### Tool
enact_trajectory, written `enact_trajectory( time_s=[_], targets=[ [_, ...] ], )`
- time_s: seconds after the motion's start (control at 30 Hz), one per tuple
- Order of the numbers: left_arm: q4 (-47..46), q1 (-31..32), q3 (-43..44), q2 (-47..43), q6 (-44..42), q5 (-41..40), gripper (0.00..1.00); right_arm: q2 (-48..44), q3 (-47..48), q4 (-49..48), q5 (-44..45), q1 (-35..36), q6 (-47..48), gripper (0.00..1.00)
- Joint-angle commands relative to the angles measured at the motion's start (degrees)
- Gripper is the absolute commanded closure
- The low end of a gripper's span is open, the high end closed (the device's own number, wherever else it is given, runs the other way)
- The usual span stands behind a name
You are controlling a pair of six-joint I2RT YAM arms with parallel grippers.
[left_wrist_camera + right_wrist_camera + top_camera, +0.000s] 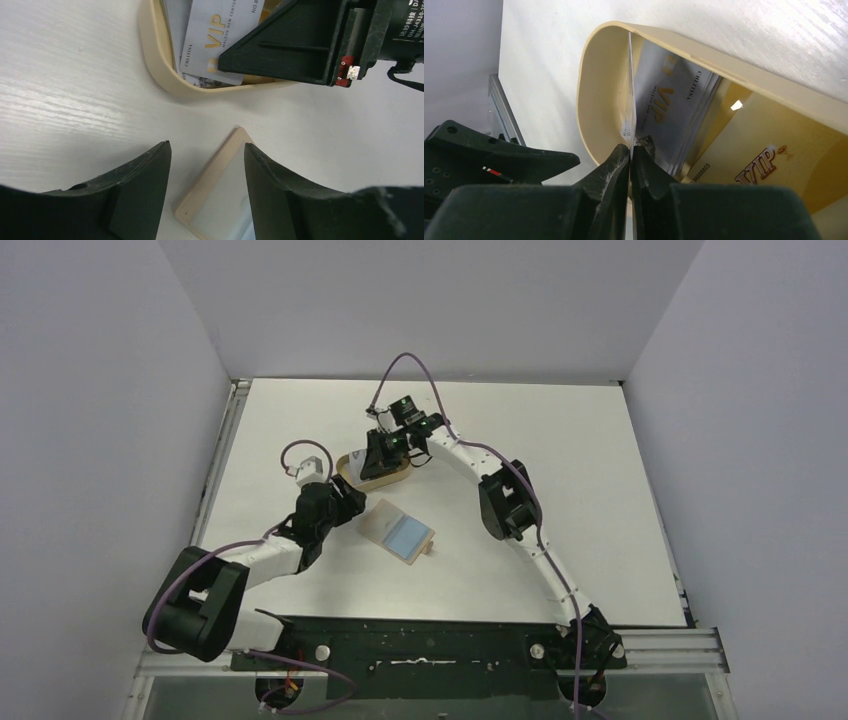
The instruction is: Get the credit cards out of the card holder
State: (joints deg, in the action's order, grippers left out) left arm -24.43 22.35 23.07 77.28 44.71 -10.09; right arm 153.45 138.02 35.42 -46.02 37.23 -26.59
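The tan card holder [398, 531] lies open on the table with a light blue credit card [407, 533] in its right half. My left gripper [349, 503] hangs just left of it. Its jaws are open in the left wrist view [207, 145], with a corner of the card holder [210, 182] between them and nothing gripped. My right gripper [630, 147] is shut on a thin pale card [631, 100] that stands edge-on over the oval tray [591, 90].
The oval tan tray [372, 472] sits behind the card holder and holds a grey VIP card [669, 107] and a gold VIP card [769, 155]. My right gripper's black body [300, 45] hangs over the tray. A metal rail [222, 455] borders the table's left edge.
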Motion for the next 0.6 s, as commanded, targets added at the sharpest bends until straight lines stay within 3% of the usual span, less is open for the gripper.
enact_trajectory(
  time_s=[0.0, 0.07, 0.13, 0.23, 0.33, 0.5, 0.57],
  targets=[
    [-10.34, -0.41, 1.20, 2.39, -3.87, 3.49, 0.41, -0.84, 3.57, 0.61, -0.53, 0.65, 0.70, 0.92],
    [-11.97, -0.46, 2.58, 4.07, -4.66, 3.78, 0.37, -1.13, 3.58, 0.89, -0.80, 0.65, 0.98, 0.88],
    [-13.27, -0.46, 4.04, 5.68, -5.30, 4.13, 0.29, -1.65, 3.53, 1.51, -1.14, 0.69, 1.44, 0.77],
    [-16.37, -0.46, 5.44, 8.31, -5.20, 3.88, 0.10, -3.33, 1.60, 0.89, -2.29, 0.43, 2.01, 0.41],
    [-18.90, -0.46, 6.90, 11.00, -5.20, 3.57, 0.06, -7.74, -1.35, -0.79, -2.42, -0.35, 2.92, 0.16],
    [-20.31, -0.46, 9.15, 13.14, -5.61, 2.84, 0.04, -16.93, -6.70, -5.10, -2.17, -4.25, 2.30, 0.01],
    [-20.25, -0.45, 9.61, 13.09, -5.81, 2.23, 0.04, -20.43, -8.47, -5.27, -1.05, -5.64, 3.08, 0.00]
  ],
)
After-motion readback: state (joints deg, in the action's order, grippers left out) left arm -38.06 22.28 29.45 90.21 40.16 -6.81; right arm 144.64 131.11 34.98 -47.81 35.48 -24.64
